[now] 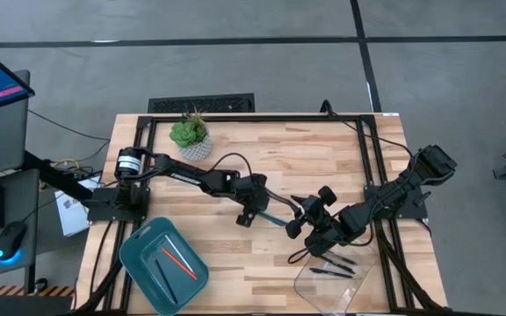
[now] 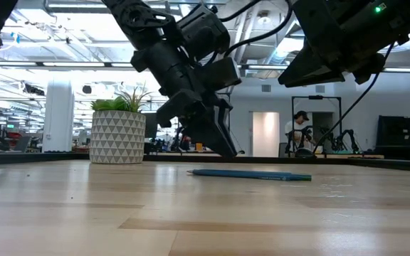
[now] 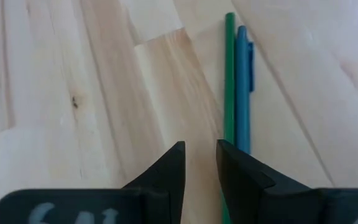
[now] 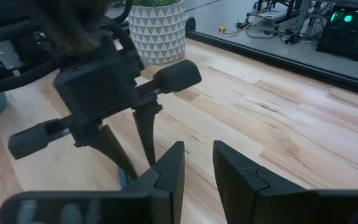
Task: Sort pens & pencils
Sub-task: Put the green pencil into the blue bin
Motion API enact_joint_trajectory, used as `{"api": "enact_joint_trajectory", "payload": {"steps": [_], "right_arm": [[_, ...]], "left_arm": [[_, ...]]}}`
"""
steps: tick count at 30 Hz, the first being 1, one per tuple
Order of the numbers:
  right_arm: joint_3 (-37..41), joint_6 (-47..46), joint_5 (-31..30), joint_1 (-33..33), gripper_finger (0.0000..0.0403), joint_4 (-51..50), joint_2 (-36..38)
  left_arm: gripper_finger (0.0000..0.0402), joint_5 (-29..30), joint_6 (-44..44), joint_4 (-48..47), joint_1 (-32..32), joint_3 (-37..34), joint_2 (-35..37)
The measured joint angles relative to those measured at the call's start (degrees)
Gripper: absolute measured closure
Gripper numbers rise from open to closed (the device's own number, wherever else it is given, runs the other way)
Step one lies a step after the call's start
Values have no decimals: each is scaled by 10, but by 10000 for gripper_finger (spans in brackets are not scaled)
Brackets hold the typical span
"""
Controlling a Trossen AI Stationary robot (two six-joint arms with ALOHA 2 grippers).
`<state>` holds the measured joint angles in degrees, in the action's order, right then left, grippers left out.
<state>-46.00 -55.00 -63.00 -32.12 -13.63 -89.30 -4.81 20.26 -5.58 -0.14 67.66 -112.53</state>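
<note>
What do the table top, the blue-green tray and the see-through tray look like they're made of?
Table top: pale wood, jointed from short strips, going by the visible grain and seams; slightly glossy finish.
Blue-green tray: probably moulded plastic, given its even colour and rounded corners.
See-through tray: clear plastic or acrylic, since the wood shows through it and its edges catch light.

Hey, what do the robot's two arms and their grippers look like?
Both arms are matte black, built of jointed segments with black cables running along them. The left gripper and right gripper each end in two dark, wedge-shaped tapering fingers. A silver ring sits by the left arm's base.
</note>
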Motion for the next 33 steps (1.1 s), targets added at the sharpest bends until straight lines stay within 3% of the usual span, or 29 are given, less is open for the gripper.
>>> {"api": "enact_joint_trajectory", "payload": {"steps": [24, 33], "right_arm": [[0, 0, 0, -1, 295, 0, 0], [0, 0, 0, -1, 295, 0, 0]], "left_arm": [[319, -18, -19, 1, 7, -30, -1], [319, 4, -11, -7, 18, -31, -1]]}}
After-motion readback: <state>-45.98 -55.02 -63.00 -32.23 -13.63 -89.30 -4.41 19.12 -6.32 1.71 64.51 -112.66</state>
